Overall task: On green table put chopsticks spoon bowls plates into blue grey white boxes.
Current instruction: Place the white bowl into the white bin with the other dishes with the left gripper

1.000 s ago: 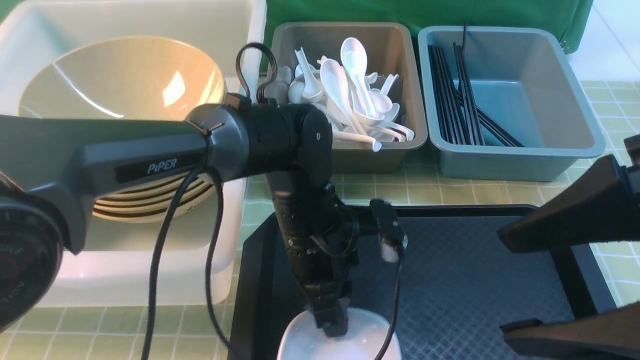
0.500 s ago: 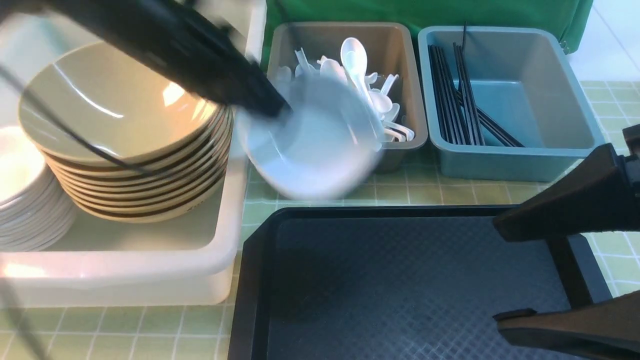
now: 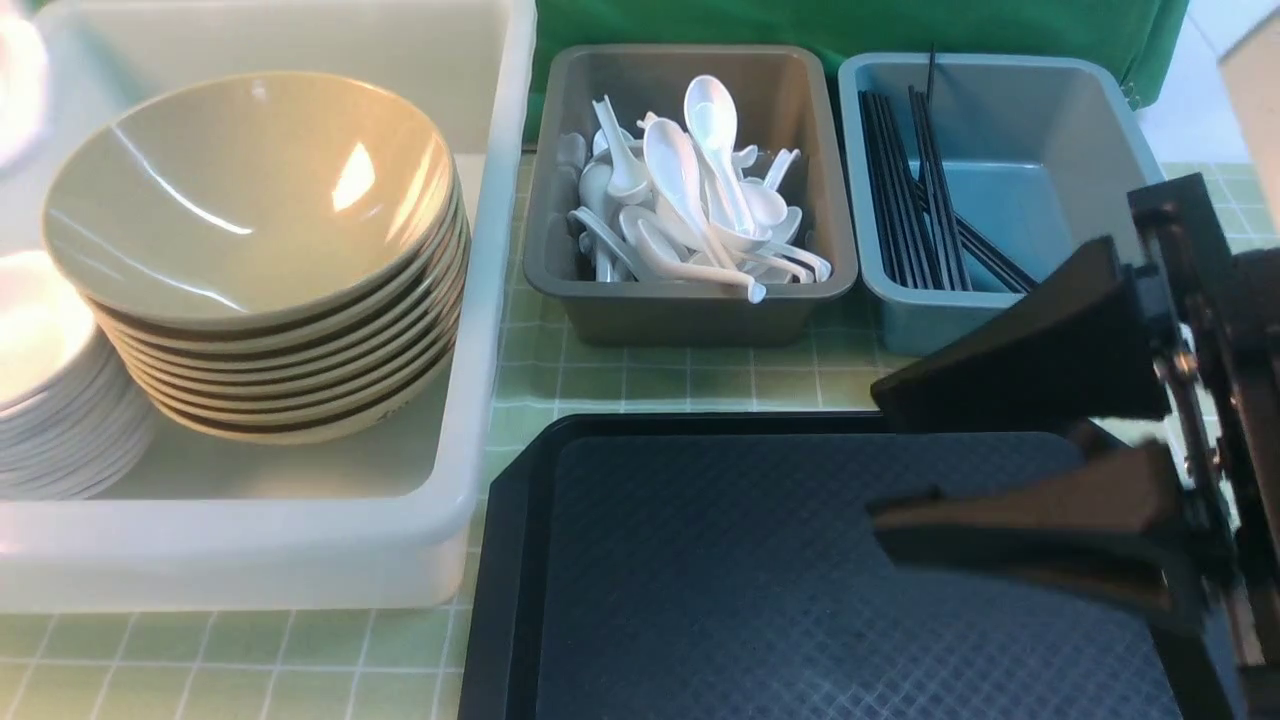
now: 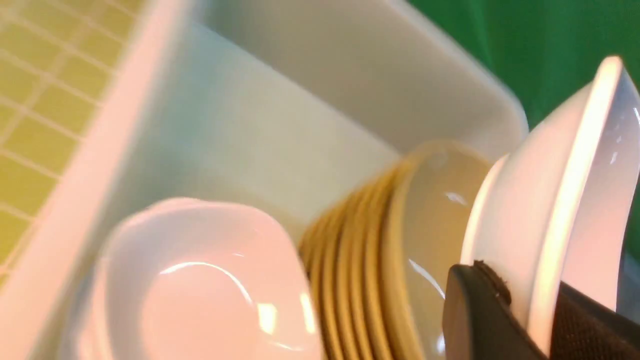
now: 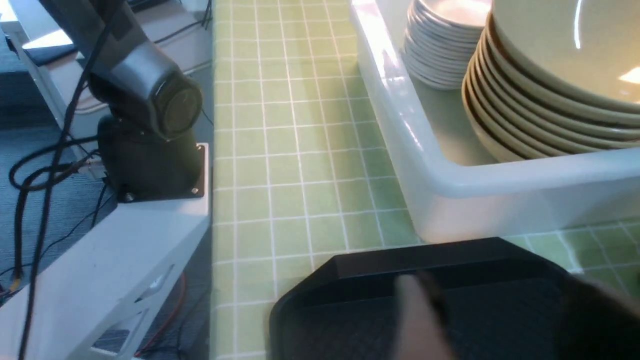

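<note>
My left gripper (image 4: 530, 312) is shut on the rim of a white bowl (image 4: 565, 190), held tilted over the white box (image 4: 300, 95). In that box stand a stack of tan bowls (image 3: 250, 200) and a stack of white plates (image 3: 45, 390). In the front view the left gripper is out of frame; only a white blur shows at the top left. White spoons (image 3: 690, 190) fill the grey box (image 3: 690, 310). Black chopsticks (image 3: 915, 190) lie in the blue box (image 3: 1020, 180). My right gripper (image 3: 878, 458) hangs open over the black tray (image 3: 700, 560), holding nothing.
The green tiled table (image 3: 660, 375) shows between the boxes and the tray. A green cloth (image 3: 850, 25) hangs behind the boxes. The left arm's base (image 5: 150, 150) stands at the table's edge in the right wrist view.
The left arm lifted the white bowl off the tray and swung it left over the white box, leaving the front view. The right gripper moved left over the tray, jaws narrower.
</note>
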Robot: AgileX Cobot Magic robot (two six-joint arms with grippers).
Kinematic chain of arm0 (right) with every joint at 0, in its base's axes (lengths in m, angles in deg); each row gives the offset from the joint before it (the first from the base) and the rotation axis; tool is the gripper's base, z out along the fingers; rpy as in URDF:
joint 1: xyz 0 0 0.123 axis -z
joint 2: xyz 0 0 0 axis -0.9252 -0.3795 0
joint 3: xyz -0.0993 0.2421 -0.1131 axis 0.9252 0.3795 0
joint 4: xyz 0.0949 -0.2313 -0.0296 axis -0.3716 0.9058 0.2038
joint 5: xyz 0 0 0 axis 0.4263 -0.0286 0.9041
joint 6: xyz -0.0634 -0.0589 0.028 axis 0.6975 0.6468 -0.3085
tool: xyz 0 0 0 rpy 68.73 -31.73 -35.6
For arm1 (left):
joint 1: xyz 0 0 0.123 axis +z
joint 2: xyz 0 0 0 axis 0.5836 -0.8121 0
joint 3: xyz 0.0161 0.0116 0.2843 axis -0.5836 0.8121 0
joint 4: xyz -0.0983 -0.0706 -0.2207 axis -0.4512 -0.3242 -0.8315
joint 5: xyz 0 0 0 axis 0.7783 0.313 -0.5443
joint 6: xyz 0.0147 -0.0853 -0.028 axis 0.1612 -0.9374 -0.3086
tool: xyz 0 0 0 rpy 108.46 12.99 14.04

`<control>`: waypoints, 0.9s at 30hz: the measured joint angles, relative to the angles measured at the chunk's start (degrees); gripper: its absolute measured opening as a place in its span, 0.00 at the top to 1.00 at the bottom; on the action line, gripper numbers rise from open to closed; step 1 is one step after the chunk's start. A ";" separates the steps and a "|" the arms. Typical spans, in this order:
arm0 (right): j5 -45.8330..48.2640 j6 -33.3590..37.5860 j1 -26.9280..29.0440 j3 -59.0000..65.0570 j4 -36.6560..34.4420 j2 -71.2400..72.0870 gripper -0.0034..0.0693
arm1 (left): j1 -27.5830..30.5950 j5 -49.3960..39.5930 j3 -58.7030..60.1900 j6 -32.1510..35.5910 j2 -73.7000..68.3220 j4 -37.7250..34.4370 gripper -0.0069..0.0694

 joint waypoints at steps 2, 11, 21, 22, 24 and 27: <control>-1.79 -0.94 0.00 0.00 -0.13 0.00 0.75 | 1.22 3.15 3.43 0.25 0.00 -2.00 0.89; -5.32 -1.59 0.00 0.00 0.00 -0.04 0.92 | 1.44 15.82 11.31 0.31 -0.29 -3.23 0.89; -6.40 -1.39 0.00 0.00 0.67 -0.04 0.92 | -3.72 19.24 12.64 0.15 -7.18 -2.53 0.88; -6.40 -1.39 0.00 0.00 0.87 -0.04 0.92 | -4.71 19.57 12.64 -0.05 -8.04 -2.53 0.88; -6.34 -1.39 0.00 0.00 0.98 -0.04 0.92 | -5.38 19.82 12.64 -0.23 -8.84 -2.58 0.83; -5.90 -1.39 0.00 0.00 1.06 -0.04 0.92 | -5.73 20.36 12.64 -0.66 -9.22 -2.46 0.73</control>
